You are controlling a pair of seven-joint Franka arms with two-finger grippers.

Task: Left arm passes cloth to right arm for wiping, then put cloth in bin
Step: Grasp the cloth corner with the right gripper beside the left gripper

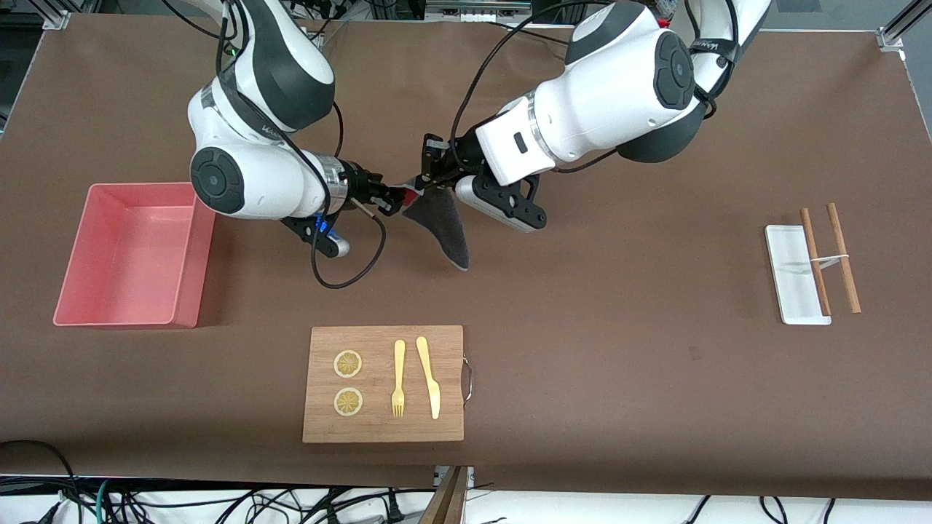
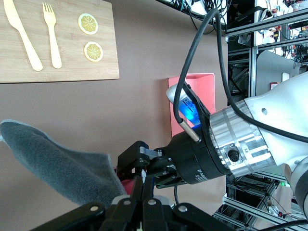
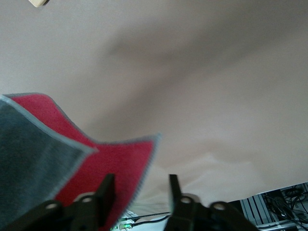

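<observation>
Two round lemon slices (image 1: 348,382) lie on a wooden cutting board (image 1: 383,383), the thing closest to the front camera. A yellow fork (image 1: 398,378) and a yellow knife (image 1: 429,376) lie beside them on the board. The board sits on a brown table (image 1: 619,349).

Farther from the camera, toward the right arm's end of the table, stands the pink bin (image 1: 135,255). Toward the left arm's end lies a small flat white tray (image 1: 795,274). Two brown sticks (image 1: 830,258), tied with a thin band, lie partly on the tray.

Up in the air over the middle of the table hangs the cloth (image 1: 440,227). It droops down in a point. It is dark grey on one face and red on the other. It is well apart from the bin.

The left gripper (image 1: 424,179) is over the middle of the table. Its jaws are pressed tight on the top edge of the cloth.

The right gripper (image 1: 399,197) is right next to it, facing it, over the same spot. Its jaws are partly apart, with a gap between them. In the right wrist view, the red corner of the cloth (image 3: 103,163) sits by one finger (image 3: 107,192), at the edge of the gap. The right jaws do not pinch the cloth. A thin black cable (image 1: 349,255) loops down by the right gripper.
</observation>
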